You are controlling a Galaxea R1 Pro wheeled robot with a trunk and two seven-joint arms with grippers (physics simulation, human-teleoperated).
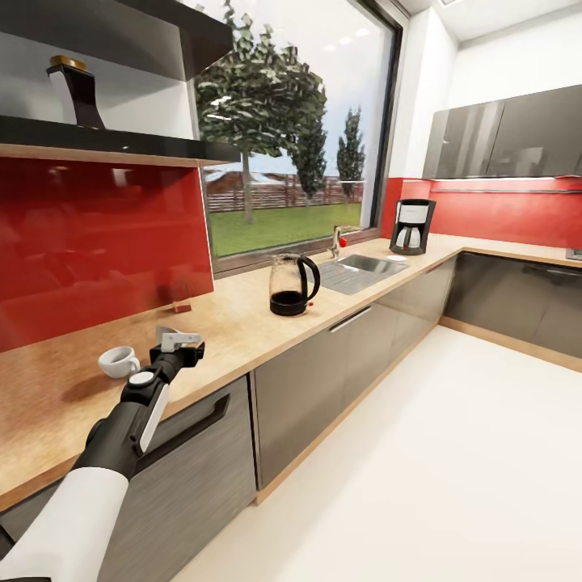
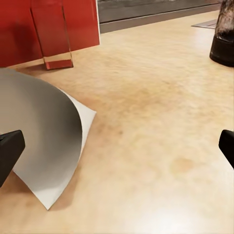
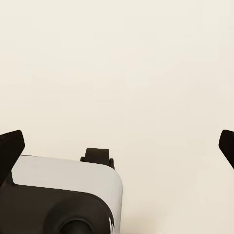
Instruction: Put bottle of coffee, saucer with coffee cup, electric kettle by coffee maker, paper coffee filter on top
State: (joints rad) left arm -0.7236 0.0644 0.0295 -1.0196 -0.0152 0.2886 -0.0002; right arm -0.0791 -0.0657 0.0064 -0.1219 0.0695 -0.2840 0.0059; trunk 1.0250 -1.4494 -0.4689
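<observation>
Progress looks early: left tool point(image 1: 179, 346) hovers wide open and empty over the paper coffee filter point(image 2: 44, 141) on the counter point(image 1: 242, 311) beside the coffee cup point(image 1: 119, 360), electric kettle point(image 1: 292, 284) well apart from the distant coffee maker point(image 1: 412, 227).

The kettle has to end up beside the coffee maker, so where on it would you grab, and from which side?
Probably the black handle of the electric kettle: it loops out on the side toward the sink, leaving a gap from the glass body. Come in from that side, fingers across the upright handle. The round glass looks too wide and smooth.
</observation>
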